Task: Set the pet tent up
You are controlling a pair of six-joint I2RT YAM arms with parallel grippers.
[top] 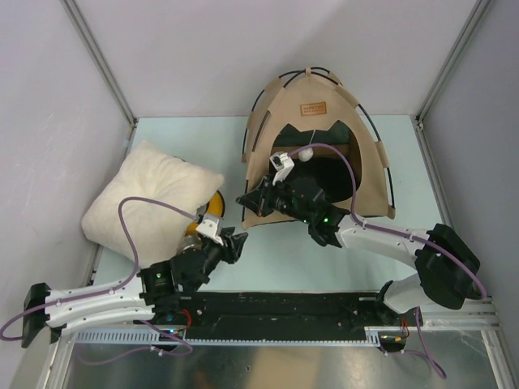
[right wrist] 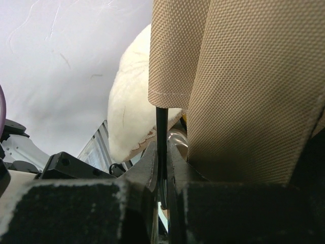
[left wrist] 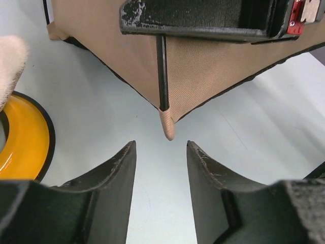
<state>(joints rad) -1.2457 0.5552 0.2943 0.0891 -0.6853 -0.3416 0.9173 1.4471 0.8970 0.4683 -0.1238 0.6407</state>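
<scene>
Left gripper [left wrist: 161, 152] gapes empty just short of the tent's [left wrist: 203, 71] near-left corner; right gripper [right wrist: 161, 165] pinches its thin pole [right wrist: 161, 127] there. Tent leans back far centre: probably light, limp cloth on springy poles, so grip pole, not fabric.

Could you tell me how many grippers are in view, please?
2. The left gripper is open near a corner of the pet tent; the right gripper is shut on its black pole.

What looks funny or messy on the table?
The pillow is flopped over the yellow bowl holder, hiding most of it. The tent is tipped backward; the right gripper pinches a black pole near its front corner.
</scene>
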